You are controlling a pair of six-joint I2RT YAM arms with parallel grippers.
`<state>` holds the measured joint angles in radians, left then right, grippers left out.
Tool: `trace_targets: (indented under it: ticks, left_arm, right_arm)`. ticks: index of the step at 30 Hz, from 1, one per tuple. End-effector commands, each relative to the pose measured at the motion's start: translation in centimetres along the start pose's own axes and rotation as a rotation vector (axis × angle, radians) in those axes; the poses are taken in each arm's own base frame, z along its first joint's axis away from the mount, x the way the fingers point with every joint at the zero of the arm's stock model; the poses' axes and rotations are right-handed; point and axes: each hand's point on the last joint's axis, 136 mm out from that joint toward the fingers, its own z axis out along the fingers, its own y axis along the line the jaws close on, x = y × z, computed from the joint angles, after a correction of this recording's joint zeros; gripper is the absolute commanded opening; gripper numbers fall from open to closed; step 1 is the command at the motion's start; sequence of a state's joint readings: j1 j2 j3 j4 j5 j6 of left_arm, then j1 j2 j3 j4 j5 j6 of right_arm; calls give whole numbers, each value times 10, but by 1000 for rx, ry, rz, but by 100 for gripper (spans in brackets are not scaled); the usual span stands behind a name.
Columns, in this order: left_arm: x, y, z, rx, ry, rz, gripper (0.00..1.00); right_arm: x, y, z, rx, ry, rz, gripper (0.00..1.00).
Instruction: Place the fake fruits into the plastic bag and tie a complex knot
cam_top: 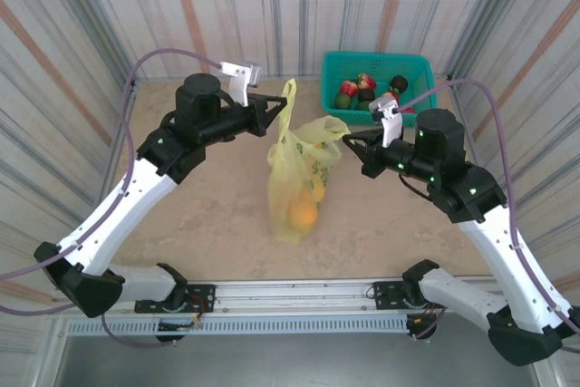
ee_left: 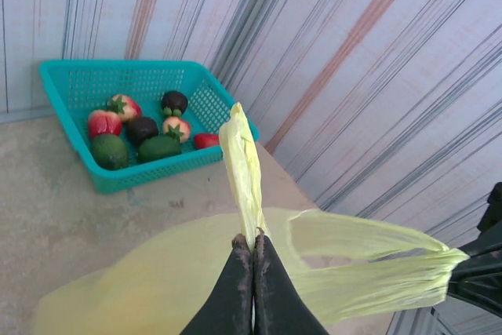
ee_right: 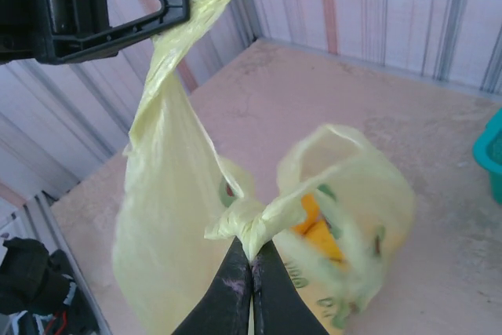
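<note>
One basket [ee_left: 118, 84] from left wrist; right wrist: fruit [ee_right: 318, 229] inside plastic bag [ee_right: 169, 217].

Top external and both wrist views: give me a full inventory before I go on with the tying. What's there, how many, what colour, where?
plastic bag: one, pale yellow-green, mid-table, held up by its handles
fruits in the bag: count unclear, orange and yellow, at its bottom
basket: one, teal, far right of the table
fruits in the basket: about eight, red, green and dark
table: one, beige
cables: two, purple, one along each arm
arms: two, white and black, rising from the near edge
left hand: black, shut on one bag handle
right hand: black, shut on the other, bunched handle
</note>
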<state>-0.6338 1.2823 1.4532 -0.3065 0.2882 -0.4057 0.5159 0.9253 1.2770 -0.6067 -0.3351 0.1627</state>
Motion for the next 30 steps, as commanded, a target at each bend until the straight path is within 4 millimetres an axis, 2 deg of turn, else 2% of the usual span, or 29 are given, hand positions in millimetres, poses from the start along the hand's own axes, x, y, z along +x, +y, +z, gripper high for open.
trace_targets:
  ticks: [1, 5, 7, 9, 10, 11, 14, 19, 25, 30]
  left_arm:
    - [-16, -3, -8, -1, -52, 71, 0]
    - [-3, 3, -6, -3, -39, 89, 0]
    - [8, 2, -1, 32, -26, 106, 0]
    - [19, 2, 1, 59, -21, 122, 0]
    - [22, 1, 0, 76, -26, 127, 0]
    - [24, -1, -1, 92, -36, 135, 0]
    - [27, -5, -5, 125, -56, 146, 0]
    - [15, -16, -14, 146, -73, 171, 0]
    - [-16, -24, -37, 102, -176, 249, 0]
    - [-14, -21, -43, 81, -179, 283, 0]
  right_arm:
    - [2, 3, -16, 22, 19, -34, 0]
    - [25, 10, -11, -27, 95, 5, 0]
    - [42, 6, -4, -19, 153, 33, 0]
    - [50, 1, 3, -1, 168, 53, 0]
    - [50, -2, 5, 11, 166, 54, 5]
    - [48, -5, 6, 27, 159, 53, 13]
    - [40, -6, 7, 34, 141, 26, 16]
    - [22, -5, 7, 39, 139, 9, 1]
    - [-9, 8, -6, 0, 57, -3, 0]
    - [-8, 9, -2, -8, 79, 13, 0]
